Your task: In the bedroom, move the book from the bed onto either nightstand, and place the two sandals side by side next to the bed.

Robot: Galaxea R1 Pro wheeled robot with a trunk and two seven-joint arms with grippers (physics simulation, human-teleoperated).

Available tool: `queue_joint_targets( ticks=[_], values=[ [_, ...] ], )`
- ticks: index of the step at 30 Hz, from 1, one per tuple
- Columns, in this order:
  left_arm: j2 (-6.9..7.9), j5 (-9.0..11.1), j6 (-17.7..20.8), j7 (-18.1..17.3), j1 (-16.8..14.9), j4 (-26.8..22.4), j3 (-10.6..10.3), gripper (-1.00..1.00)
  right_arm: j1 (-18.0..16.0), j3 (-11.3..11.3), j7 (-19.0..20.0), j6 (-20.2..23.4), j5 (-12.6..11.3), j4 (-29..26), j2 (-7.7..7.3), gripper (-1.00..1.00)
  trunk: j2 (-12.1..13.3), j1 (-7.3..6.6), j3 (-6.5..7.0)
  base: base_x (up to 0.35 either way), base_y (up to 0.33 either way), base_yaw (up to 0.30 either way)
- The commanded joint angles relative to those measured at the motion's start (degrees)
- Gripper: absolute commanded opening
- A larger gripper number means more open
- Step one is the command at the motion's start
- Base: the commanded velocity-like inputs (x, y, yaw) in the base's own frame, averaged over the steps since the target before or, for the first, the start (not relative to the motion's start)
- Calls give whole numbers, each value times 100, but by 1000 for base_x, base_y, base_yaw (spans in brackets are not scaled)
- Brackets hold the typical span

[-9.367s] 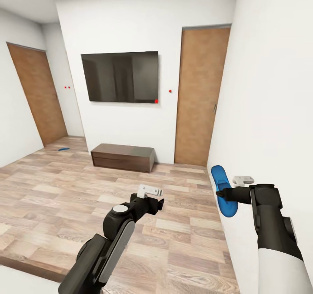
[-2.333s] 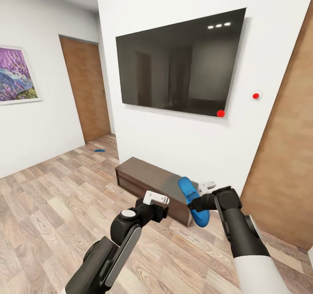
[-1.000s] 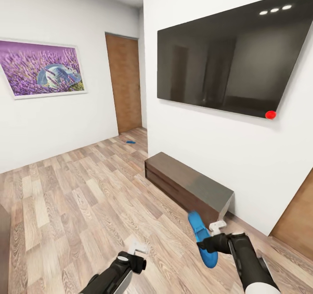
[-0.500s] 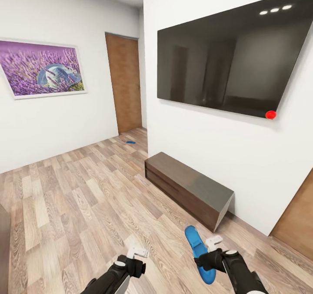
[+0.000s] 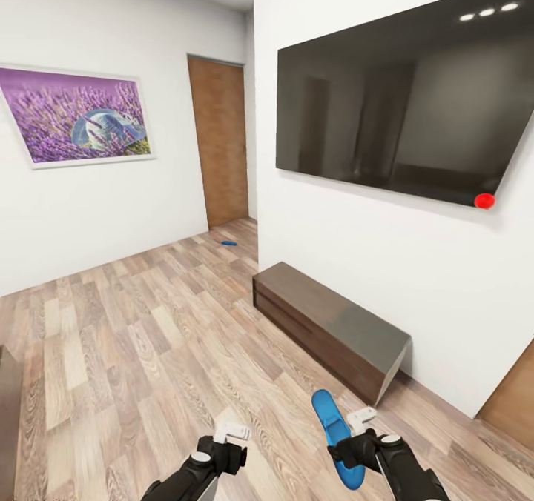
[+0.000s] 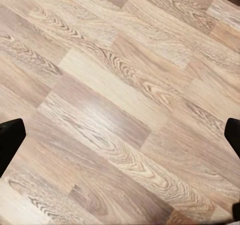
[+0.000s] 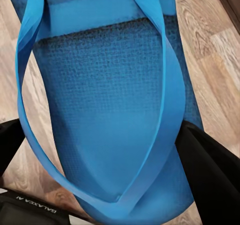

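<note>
Two sandals: one pinched in the right tool, one by the door; left tool spread.

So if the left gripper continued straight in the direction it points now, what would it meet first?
Most likely the wooden floor. The left gripper is open and holds nothing, and its wrist view looks straight onto bare planks with nothing between. How far away the floor lies is unclear.

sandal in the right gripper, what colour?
Bright blue, sole and straps alike. The sandal shows best in the right wrist view, held in the right gripper.
</note>
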Motion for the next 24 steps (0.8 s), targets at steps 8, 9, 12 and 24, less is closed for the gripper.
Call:
queue_joint_targets(
  ticks=[8, 9, 12, 24],
  values=[
    [0, 33, -113, 52, -4, 12, -59, 100, -5, -45, -48, 3, 38, 30, 12, -100, -14, 5, -36, 29, 0, 232],
    [0, 33, -113, 52, -4, 12, -59, 100, -5, -45, -48, 3, 38, 30, 12, -100, -14, 5, -39, 10, 0, 243],
    [0, 33, -126, 53, -4, 15, -60, 100, -5, -40, -60, 2, 38, 96, 13, -100, -14, 5, -49, 7, 0, 245],
    [0, 18, -138, 46, -6, 30, -61, 100, -5, -45, -71, -11, 39, 228, 8, -100, -14, 5, -87, 1, 0, 218]
  ],
)
